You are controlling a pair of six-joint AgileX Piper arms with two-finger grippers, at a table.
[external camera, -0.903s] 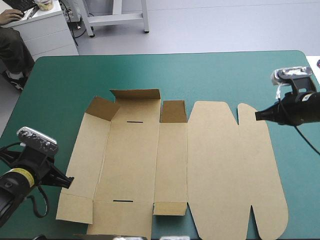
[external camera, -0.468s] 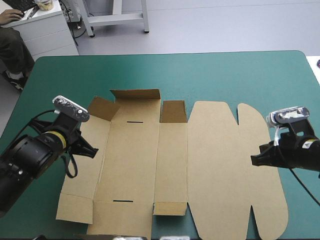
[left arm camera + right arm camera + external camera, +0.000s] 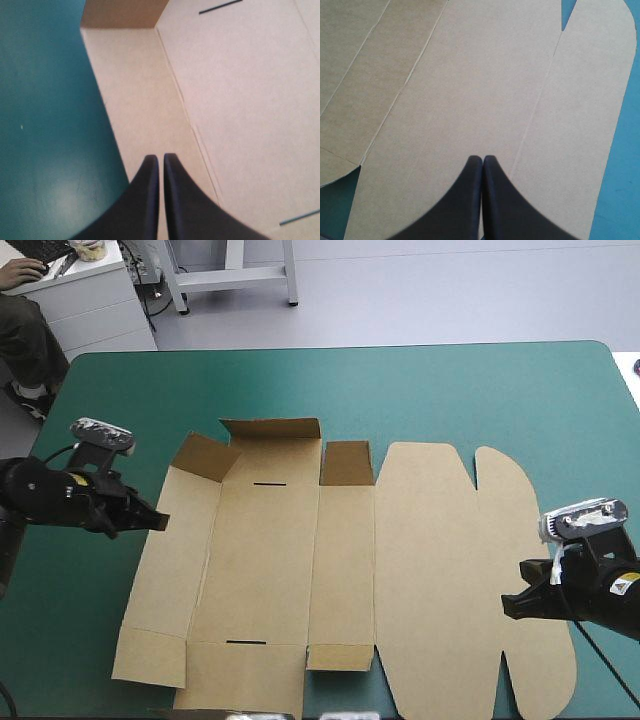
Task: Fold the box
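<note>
Box (image 3: 340, 570) lies mostly flat mid-table on the teal-green cover (image 3: 450, 390), only far flaps (image 3: 270, 430) up: folding barely started, next move likely lifts a side panel along its crease. Left gripper (image 3: 160, 524) at its left edge, right gripper (image 3: 506, 606) over the rounded lid flap (image 3: 520, 540). Only wrist views show both jaws together, empty.

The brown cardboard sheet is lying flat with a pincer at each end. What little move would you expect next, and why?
Probably the left black pincer should open and dip to the left side panel of the flat brown cardboard box. It is shut, its tip at that panel's outer edge beside the teal-green table cover, and the panel lies flat, not yet raised.
</note>
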